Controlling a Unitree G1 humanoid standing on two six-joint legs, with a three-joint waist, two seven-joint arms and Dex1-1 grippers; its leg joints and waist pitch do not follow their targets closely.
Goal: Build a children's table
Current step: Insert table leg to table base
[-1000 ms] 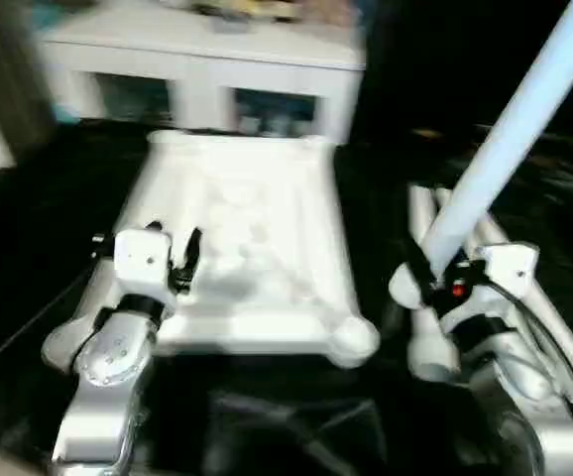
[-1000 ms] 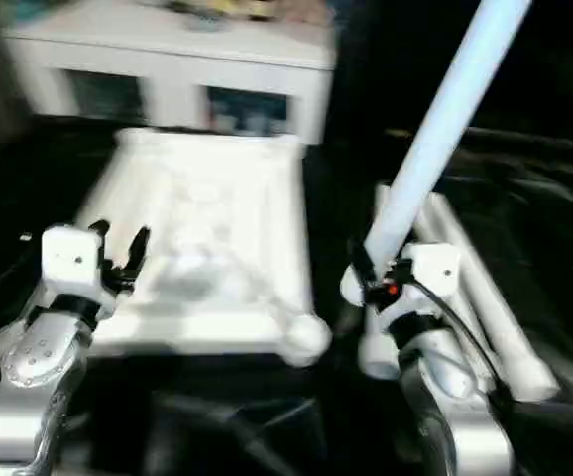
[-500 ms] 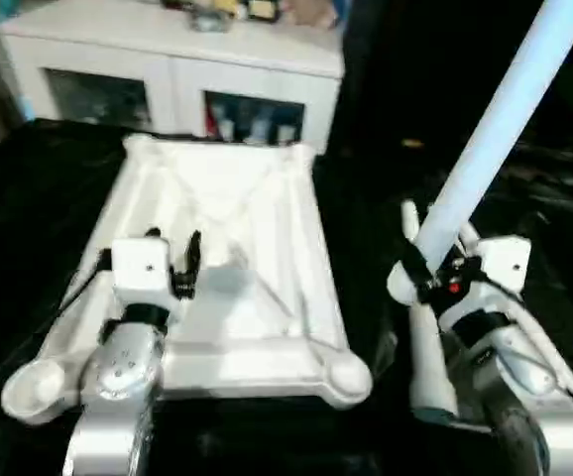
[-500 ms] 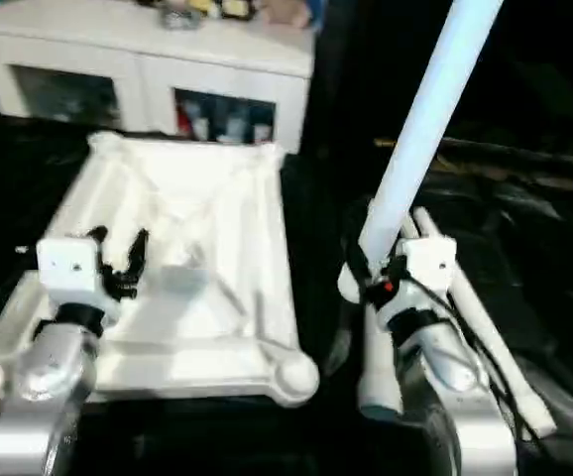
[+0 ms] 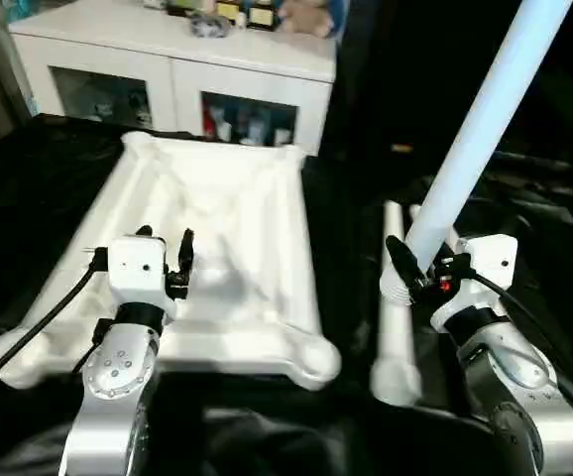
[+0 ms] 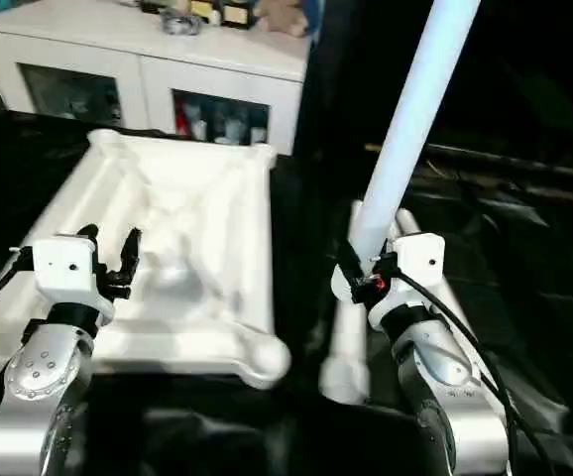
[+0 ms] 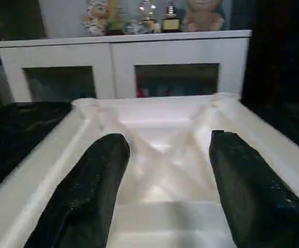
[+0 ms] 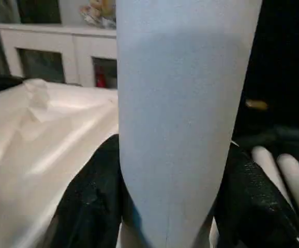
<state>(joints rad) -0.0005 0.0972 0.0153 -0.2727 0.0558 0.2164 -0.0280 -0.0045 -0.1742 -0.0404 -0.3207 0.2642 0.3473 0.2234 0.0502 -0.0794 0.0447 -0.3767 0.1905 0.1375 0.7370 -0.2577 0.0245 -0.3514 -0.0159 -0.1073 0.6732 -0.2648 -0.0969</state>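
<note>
Tabletop (image 5: 217, 248) and leg (image 5: 485, 119) look smooth matt white plastic; black cloth (image 5: 29, 188) beneath is glossy, wrinkled.

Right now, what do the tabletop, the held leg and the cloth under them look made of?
Tabletop: looks like moulded white plastic, smooth with a slight sheen; moulded ribs and rounded corner sockets suggest it.
Held leg: probably the same plastic, a matte seamless tube.
Cloth: glossy black sheet, maybe plastic film or coated fabric; it wrinkles and glints.
</note>
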